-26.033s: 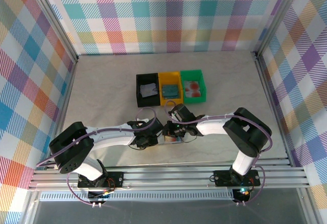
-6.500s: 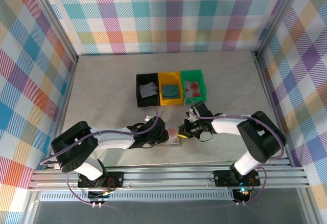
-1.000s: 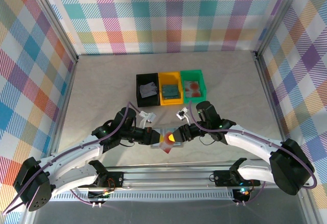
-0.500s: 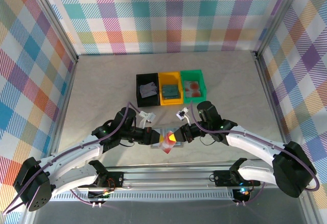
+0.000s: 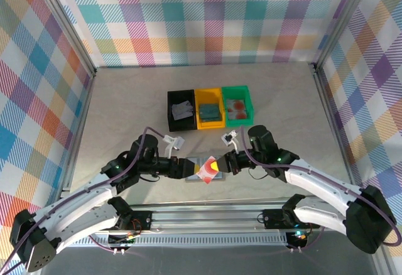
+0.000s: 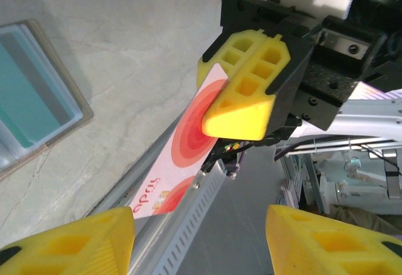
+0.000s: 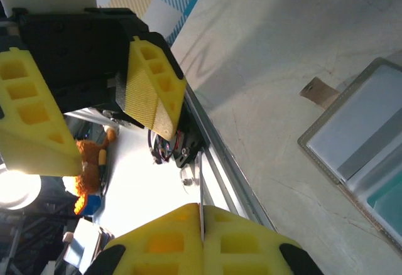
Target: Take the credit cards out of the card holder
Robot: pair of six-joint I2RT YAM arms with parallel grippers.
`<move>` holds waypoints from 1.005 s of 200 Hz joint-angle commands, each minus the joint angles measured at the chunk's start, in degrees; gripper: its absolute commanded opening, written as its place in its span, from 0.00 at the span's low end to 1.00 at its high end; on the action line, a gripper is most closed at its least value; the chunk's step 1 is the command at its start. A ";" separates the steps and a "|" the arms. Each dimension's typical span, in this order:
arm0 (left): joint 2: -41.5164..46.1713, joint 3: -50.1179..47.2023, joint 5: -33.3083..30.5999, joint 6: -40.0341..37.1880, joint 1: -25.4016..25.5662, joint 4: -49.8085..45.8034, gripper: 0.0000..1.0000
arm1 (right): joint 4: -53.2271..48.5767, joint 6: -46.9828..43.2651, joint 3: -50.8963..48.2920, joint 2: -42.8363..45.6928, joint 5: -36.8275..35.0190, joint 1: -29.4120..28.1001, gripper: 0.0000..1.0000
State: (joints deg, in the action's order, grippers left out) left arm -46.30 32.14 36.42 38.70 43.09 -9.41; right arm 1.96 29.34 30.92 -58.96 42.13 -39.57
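Right fingers [image 6: 248,93] clamp a red card [image 6: 182,156] above the holder [image 7: 352,124] at the tabletop's near edge, while left fingers [image 6: 69,243] stand apart. This card looks freed. Next it likely goes to the green tray [image 5: 238,107].

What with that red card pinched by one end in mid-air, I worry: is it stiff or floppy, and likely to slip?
Probably stiff: the red card juts straight from the shut right pincer without sagging. Likely light and thin: edge-on in the right wrist view it is a mere line. Its smooth face might slip if twisted.
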 commanded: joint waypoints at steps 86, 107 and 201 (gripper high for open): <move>2.69 -6.56 -5.58 7.93 5.87 12.14 0.57 | 13.00 12.83 -6.09 12.55 -3.64 3.71 0.00; 1.46 -6.91 -6.72 8.93 7.22 16.10 0.57 | 13.84 13.89 -6.92 14.19 -4.97 3.71 0.00; 0.37 -5.81 -8.66 8.47 8.06 17.85 0.54 | 14.95 14.78 -4.19 8.75 3.98 3.71 0.00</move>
State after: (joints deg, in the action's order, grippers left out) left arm -45.69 25.61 28.29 48.18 50.48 7.64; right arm 14.15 43.38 24.21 -48.16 40.69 -36.16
